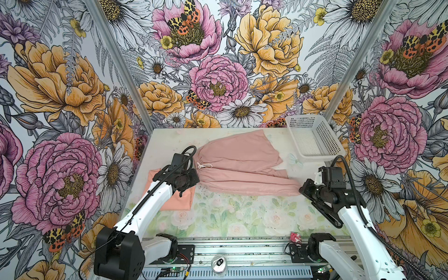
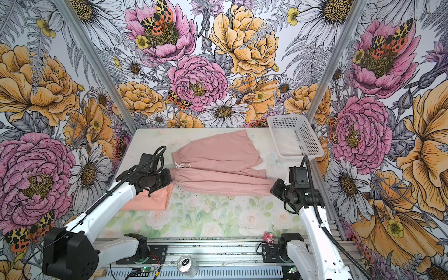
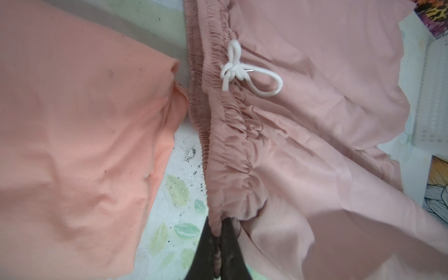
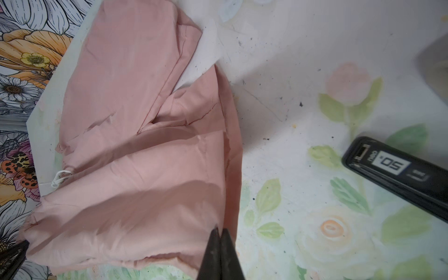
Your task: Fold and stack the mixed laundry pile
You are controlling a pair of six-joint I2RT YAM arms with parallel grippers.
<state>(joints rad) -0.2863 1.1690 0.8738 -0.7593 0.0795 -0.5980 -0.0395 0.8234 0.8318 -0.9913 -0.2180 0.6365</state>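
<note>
**On the desk: pink garment gripped at both ends**

At the left side of the desk [image 1: 242,218], the peach T-shirt [image 1: 180,202] lies flat as a compact rectangle, partly hidden under the left arm in both top views. No chest graphic shows on its upper face. Its right edge sits just beside the waistband of the pink garment [image 1: 242,155].

The left gripper [image 3: 219,223] is clenched on the near end of that gathered waistband, with puckered fabric caught between the fingertips. A white drawstring [image 3: 242,70], tied in a bow, rests on the waistband farther along.

The pink garment is spread across the middle of the desk, waistband to the left, two legs running right. The far leg lies broad and angled toward the back wall, and the near leg lies long and narrow.

The right gripper [image 4: 220,230] is clenched on the hem edge of the near leg.

A white perforated basket [image 1: 326,137] stands at the far right corner, apart from the garment.
</note>
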